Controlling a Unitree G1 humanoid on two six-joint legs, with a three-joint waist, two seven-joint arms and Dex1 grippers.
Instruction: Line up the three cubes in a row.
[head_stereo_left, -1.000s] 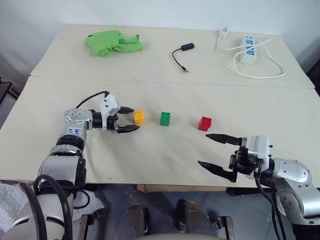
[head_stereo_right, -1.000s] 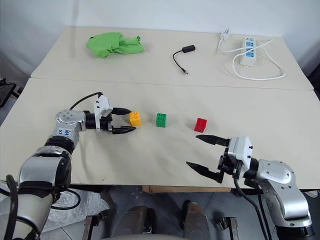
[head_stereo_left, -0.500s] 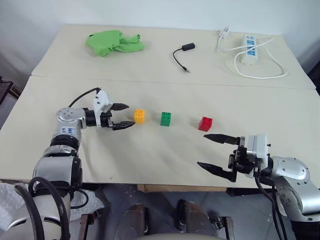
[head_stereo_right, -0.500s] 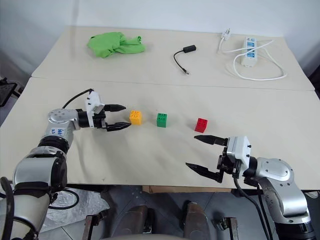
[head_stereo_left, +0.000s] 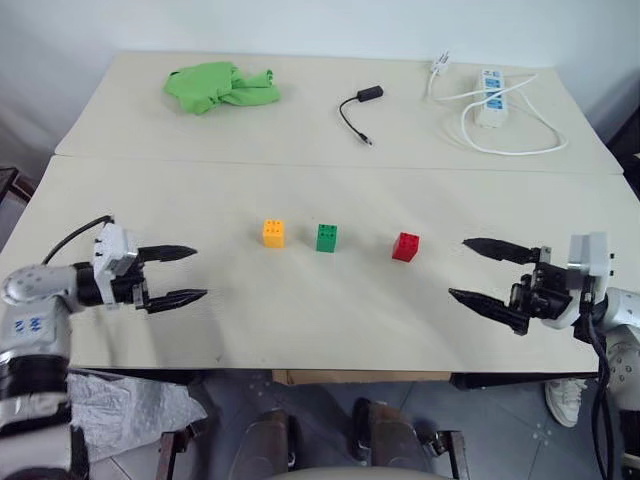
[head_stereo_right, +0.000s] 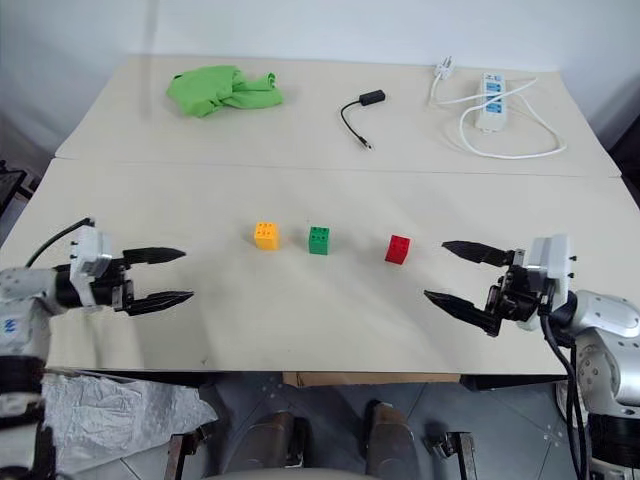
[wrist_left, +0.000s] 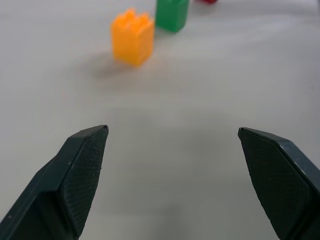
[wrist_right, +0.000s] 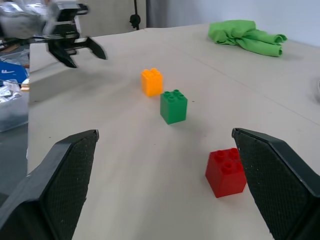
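Left gripper: the two-fingered black left gripper (head_stereo_left: 183, 274) hangs over the near left part of the pale beige table (head_stereo_left: 300, 320), fingers spread wide with nothing between them, pointing toward the blocks and well apart from them.
Cubes, count: three small studded plastic blocks stand on the table between the two grippers.
Orange-yellow cube: the orange-yellow plastic block (head_stereo_left: 273, 233) is leftmost, studs up.
Green cube: the green plastic block (head_stereo_left: 327, 237) stands just beside the orange-yellow one, apart from it, studs up.
Red cube: the red plastic block (head_stereo_left: 406, 246) is rightmost, a wider gap away from the green one, turned slightly against the other two, studs up.
Row axis: the three lie roughly in one line running left to right across the table, with the red one a little nearer the front edge.
Right gripper: the two-fingered black right gripper (head_stereo_left: 480, 272) hovers near the red block without touching it, jaws wide apart and empty, pointing left.
Far half, counts: one crumpled bright green cloth (head_stereo_left: 220, 85), one short black cable with a plug (head_stereo_left: 358, 105), one white power strip with its white cord (head_stereo_left: 489, 84).
Head views: they take in the whole table with both grippers.
Left wrist view: orange-yellow block close ahead, green behind it, a sliver of red at the edge.
Right wrist view: red block nearest, then green, then orange-yellow, with the other gripper and the green cloth beyond.
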